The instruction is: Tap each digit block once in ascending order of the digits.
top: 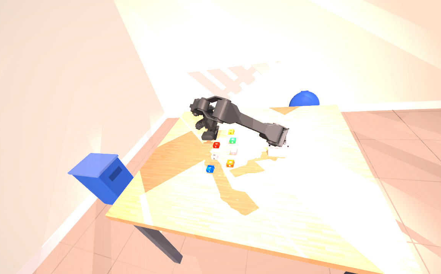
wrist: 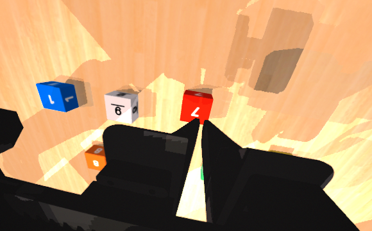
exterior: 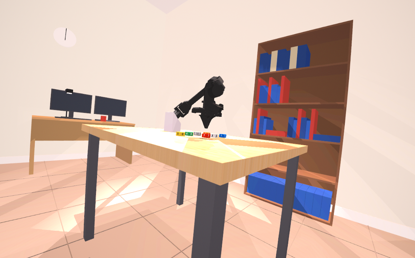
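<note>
My gripper (exterior: 206, 128) (wrist: 201, 123) is shut and empty, its tips just above the red 7 block (top: 216, 145) (exterior: 206, 135) (wrist: 196, 104); contact is not clear. The blue 1 block (top: 210, 169) (exterior: 222, 135) (wrist: 56, 96) and white block (top: 214, 156) (exterior: 214, 135) (wrist: 117, 109), whose barred digit reads as an upside-down 9, complete its row. In the other row are the orange 8 block (top: 230, 163) (wrist: 95, 158), pale grey block (top: 233, 151) (exterior: 197, 133), green 4 block (top: 232, 140) (exterior: 188, 133) and yellow 0 block (top: 231, 131) (exterior: 179, 133). Fingers hide the grey block in the wrist view.
The table (top: 187, 218) (exterior: 157, 144) bears the arm's white base (top: 276, 150) (exterior: 170, 122) beyond the blocks. A blue bin (top: 102, 177) stands beyond the table's left edge in the top view. A bookshelf (exterior: 330, 48) and a desk (exterior: 74, 131) stand farther off.
</note>
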Controlling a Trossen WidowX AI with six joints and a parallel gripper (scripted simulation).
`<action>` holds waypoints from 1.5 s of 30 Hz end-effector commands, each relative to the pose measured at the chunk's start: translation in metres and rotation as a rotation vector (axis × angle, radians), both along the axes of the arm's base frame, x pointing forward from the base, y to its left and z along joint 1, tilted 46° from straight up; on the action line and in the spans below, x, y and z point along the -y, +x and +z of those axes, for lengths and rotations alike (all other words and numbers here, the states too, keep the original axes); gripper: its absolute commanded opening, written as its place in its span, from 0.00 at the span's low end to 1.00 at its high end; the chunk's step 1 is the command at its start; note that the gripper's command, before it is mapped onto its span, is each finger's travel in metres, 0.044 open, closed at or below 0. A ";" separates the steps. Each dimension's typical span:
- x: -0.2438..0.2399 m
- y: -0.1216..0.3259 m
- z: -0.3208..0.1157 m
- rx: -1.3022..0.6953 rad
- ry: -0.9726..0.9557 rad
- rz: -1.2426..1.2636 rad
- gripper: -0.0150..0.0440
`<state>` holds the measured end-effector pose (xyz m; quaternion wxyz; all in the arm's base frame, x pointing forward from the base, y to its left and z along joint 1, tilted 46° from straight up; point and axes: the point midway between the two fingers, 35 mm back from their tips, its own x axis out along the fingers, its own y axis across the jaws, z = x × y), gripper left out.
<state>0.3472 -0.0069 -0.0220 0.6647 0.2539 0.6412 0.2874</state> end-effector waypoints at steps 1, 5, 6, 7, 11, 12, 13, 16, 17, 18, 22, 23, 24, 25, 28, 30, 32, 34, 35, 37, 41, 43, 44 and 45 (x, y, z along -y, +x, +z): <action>-0.007 -0.001 -0.005 -0.004 0.005 -0.002 0.29; -0.011 -0.001 -0.010 -0.004 0.005 -0.002 0.29; -0.012 -0.001 -0.011 -0.004 0.005 -0.002 0.29; -0.014 -0.001 -0.012 -0.004 0.005 -0.002 0.29; -0.018 -0.001 -0.017 -0.004 0.006 -0.002 0.29; -0.019 -0.001 -0.018 -0.004 0.006 -0.002 0.29; -0.020 -0.001 -0.019 -0.004 0.006 -0.002 0.29; -0.024 -0.001 -0.022 -0.004 0.006 -0.002 0.29; -0.024 -0.001 -0.022 -0.004 0.006 -0.002 0.29; -0.024 -0.001 -0.022 -0.004 0.006 -0.002 0.29; -0.024 -0.001 -0.022 -0.004 0.006 -0.002 0.29; -0.024 -0.001 -0.022 -0.004 0.006 -0.002 0.29; -0.019 0.000 -0.019 0.000 0.002 -0.002 0.29; -0.012 0.000 -0.011 -0.002 0.003 -0.002 0.29; -0.003 -0.001 -0.001 -0.004 0.005 -0.002 0.29; -0.003 -0.001 -0.001 -0.004 0.005 -0.002 0.29; 0.005 0.000 0.005 -0.004 0.003 -0.004 0.29; 0.027 0.001 0.026 -0.004 0.001 -0.005 0.29; 0.039 0.001 0.038 -0.004 0.001 -0.004 0.29; 0.053 -0.002 0.053 -0.005 0.002 -0.002 0.29; 0.055 -0.002 0.055 -0.005 0.002 -0.002 0.29; 0.054 -0.003 0.057 -0.005 0.002 -0.002 0.29; 0.051 -0.006 0.062 -0.005 0.002 -0.002 0.29; 0.045 -0.011 0.070 -0.005 0.002 -0.002 0.29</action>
